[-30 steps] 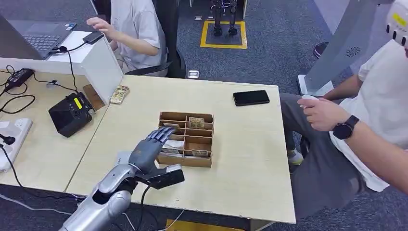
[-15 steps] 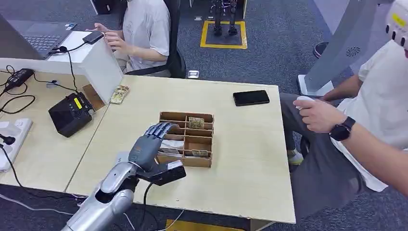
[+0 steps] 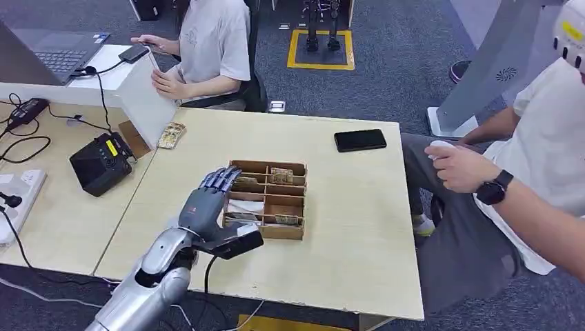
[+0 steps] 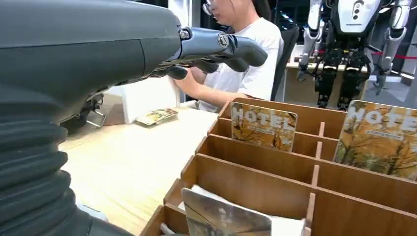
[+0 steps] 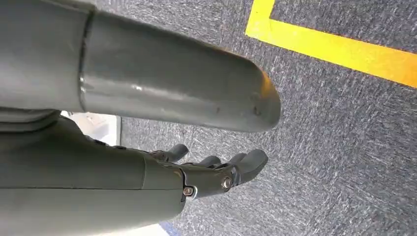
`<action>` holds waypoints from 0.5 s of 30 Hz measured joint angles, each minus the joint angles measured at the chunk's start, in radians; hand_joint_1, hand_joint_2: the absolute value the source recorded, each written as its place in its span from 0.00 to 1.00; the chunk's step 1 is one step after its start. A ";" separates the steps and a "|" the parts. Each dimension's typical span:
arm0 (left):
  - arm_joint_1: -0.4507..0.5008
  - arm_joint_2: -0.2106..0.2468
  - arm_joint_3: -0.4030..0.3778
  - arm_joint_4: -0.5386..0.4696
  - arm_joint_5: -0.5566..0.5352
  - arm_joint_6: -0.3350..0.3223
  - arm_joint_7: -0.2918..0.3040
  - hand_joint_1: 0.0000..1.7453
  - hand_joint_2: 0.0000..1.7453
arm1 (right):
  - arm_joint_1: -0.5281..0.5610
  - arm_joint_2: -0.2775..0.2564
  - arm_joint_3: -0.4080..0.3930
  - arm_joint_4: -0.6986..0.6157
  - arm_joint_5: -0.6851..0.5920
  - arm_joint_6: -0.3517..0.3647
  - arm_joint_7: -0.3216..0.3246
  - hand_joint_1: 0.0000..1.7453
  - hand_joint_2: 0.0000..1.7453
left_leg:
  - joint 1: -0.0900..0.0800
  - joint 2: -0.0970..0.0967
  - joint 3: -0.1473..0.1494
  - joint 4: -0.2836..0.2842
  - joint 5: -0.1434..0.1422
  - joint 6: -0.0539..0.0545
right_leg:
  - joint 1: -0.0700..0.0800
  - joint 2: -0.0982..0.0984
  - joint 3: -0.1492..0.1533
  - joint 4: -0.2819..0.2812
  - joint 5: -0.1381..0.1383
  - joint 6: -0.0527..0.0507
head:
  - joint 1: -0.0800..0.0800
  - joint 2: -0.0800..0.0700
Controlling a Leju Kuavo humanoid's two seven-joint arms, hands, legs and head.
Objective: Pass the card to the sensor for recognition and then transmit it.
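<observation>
A wooden divided box sits mid-table with several "HOTEL" cards standing in its compartments, one at the back and one at the front. My left hand hovers over the box's left side, fingers stretched out and apart, holding nothing. In the left wrist view the fingers reach above the box, over two upright cards and a nearer one. The black sensor stands on the left desk. My right hand hangs over the carpet, empty, fingers loosely extended.
Another card lies by a white board at the table's far left corner. A black phone lies at the far right. One person sits behind the table, another at the right edge. Cables and a laptop crowd the left desk.
My left hand has drawn a little left and toward the box's far left corner, its fingers lifting. The person at the back has moved their hands.
</observation>
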 joint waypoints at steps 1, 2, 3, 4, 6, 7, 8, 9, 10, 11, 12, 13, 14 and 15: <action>0.000 0.000 0.001 0.002 0.000 0.000 0.000 0.00 1.00 | 0.000 0.000 0.000 0.000 0.000 0.000 0.000 0.00 0.00 | 0.000 0.000 0.000 0.000 0.000 0.000 | 0.000 0.000 0.000 0.000 0.000 0.000 | 0.000 0.000; 0.000 -0.001 0.001 0.003 -0.001 0.000 0.000 0.00 1.00 | 0.000 0.000 0.000 0.000 0.000 0.000 0.000 0.00 0.00 | 0.000 0.000 0.000 0.000 0.000 0.000 | 0.000 0.000 0.000 0.000 0.000 0.000 | 0.000 0.000; 0.000 -0.003 0.002 0.004 -0.001 0.000 0.000 0.00 1.00 | 0.000 0.000 0.000 0.000 0.000 0.000 0.000 0.00 0.00 | 0.000 0.000 0.000 0.000 0.000 0.000 | 0.000 0.000 0.000 0.000 0.000 0.000 | 0.000 0.000; 0.000 -0.004 0.002 0.004 -0.002 0.000 0.000 0.00 1.00 | 0.000 0.000 0.000 0.000 0.000 0.000 0.000 0.00 0.00 | 0.000 0.000 0.000 0.000 0.000 0.000 | 0.000 0.000 0.000 0.000 0.000 0.000 | 0.000 0.000; 0.000 -0.005 0.002 0.005 -0.005 -0.001 0.000 0.00 1.00 | 0.000 0.000 0.001 0.000 0.000 0.000 0.000 0.00 0.00 | 0.000 0.000 0.000 0.000 0.000 0.000 | 0.000 0.000 0.000 0.000 0.000 0.000 | 0.000 0.000; 0.000 -0.005 0.002 0.005 -0.007 -0.002 -0.002 0.00 1.00 | 0.000 0.000 0.001 0.000 0.000 0.000 0.000 0.00 0.00 | 0.000 0.000 0.000 0.000 0.000 0.000 | 0.000 0.000 0.000 0.000 0.000 0.000 | 0.000 0.000; 0.000 -0.005 0.002 0.006 -0.008 -0.003 -0.003 0.00 1.00 | 0.000 0.000 0.001 0.000 0.000 0.000 0.000 0.00 0.00 | 0.000 0.000 0.000 0.000 0.000 0.000 | 0.000 0.000 0.000 0.000 0.000 0.000 | 0.000 0.000; 0.000 -0.005 0.002 0.006 -0.009 -0.003 -0.003 0.00 1.00 | 0.000 0.000 0.001 0.000 0.000 0.000 0.000 0.00 0.00 | 0.000 0.000 0.000 0.000 0.000 0.000 | 0.000 0.000 0.000 0.000 0.000 0.000 | 0.000 0.000; 0.000 -0.005 0.002 0.007 -0.009 -0.004 -0.003 0.00 1.00 | 0.000 0.000 0.001 0.000 0.000 0.000 0.000 0.00 0.00 | 0.000 0.000 0.000 0.000 0.000 0.000 | 0.000 0.000 0.000 0.000 0.000 0.000 | 0.000 0.000; 0.000 -0.005 0.002 0.007 -0.009 -0.009 -0.007 0.00 1.00 | 0.000 0.000 0.001 0.000 0.000 0.000 0.000 0.00 0.00 | 0.000 0.000 0.000 0.000 0.000 0.000 | 0.000 0.000 0.000 0.000 0.000 0.000 | 0.000 0.000; 0.000 -0.004 0.002 0.007 -0.006 -0.015 -0.015 0.00 1.00 | 0.000 0.000 0.001 0.000 0.000 0.000 -0.001 0.00 0.00 | 0.000 0.000 0.000 0.000 0.000 0.000 | 0.000 0.000 0.000 0.000 0.000 0.000 | 0.000 0.000; 0.000 -0.003 0.002 0.007 -0.003 -0.024 -0.021 0.00 1.00 | 0.000 0.000 0.001 0.000 0.000 0.000 -0.001 0.00 0.00 | 0.000 0.000 0.000 0.000 0.000 0.000 | 0.000 0.000 0.000 0.000 0.000 0.000 | 0.000 0.000; 0.000 -0.003 0.002 0.007 0.000 -0.033 -0.025 0.00 1.00 | 0.000 0.000 0.001 0.000 0.000 0.000 -0.001 0.00 0.00 | 0.000 0.000 0.000 0.000 0.000 0.000 | 0.000 0.000 0.000 0.000 0.000 0.000 | 0.000 0.000; 0.000 0.000 0.002 0.007 0.003 -0.040 -0.029 0.00 1.00 | 0.000 0.000 0.001 0.000 0.000 0.000 -0.001 0.00 0.00 | 0.000 0.000 0.000 0.000 0.000 0.000 | 0.000 0.000 0.000 0.000 0.000 0.000 | 0.000 0.000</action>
